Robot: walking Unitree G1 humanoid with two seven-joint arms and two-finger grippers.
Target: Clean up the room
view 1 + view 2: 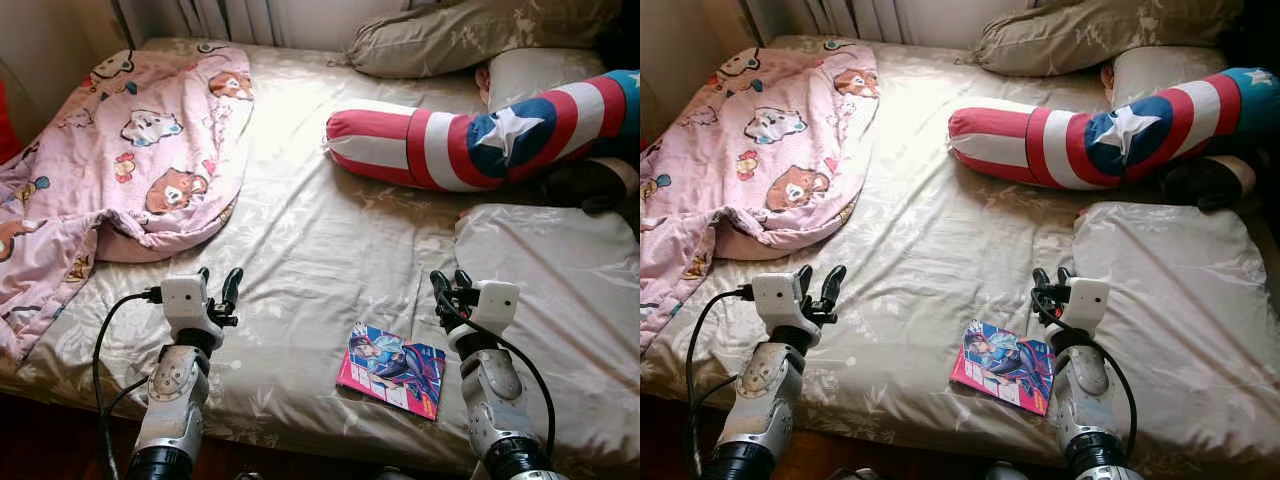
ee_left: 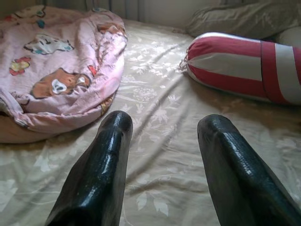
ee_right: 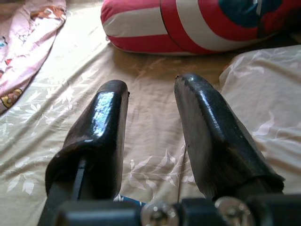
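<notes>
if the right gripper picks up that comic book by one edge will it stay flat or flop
Probably flops: the comic book looks thin and soft-covered. Lying flat on the bedsheet, its edge may be hard to get under. Its glossy cover could slip between the right gripper's fingers.

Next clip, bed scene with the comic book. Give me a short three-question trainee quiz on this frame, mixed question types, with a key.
1. True or false: the comic book lies on the bed sheet nearer the right end effector than the left end effector.
2. Which end of the bed holds the pink cartoon blanket: A) the robot's left, B) the robot's right?
3. Fill in: both end effectors are ___ and hold nothing.

Key: 1 true. 2 A. 3 open.
</notes>
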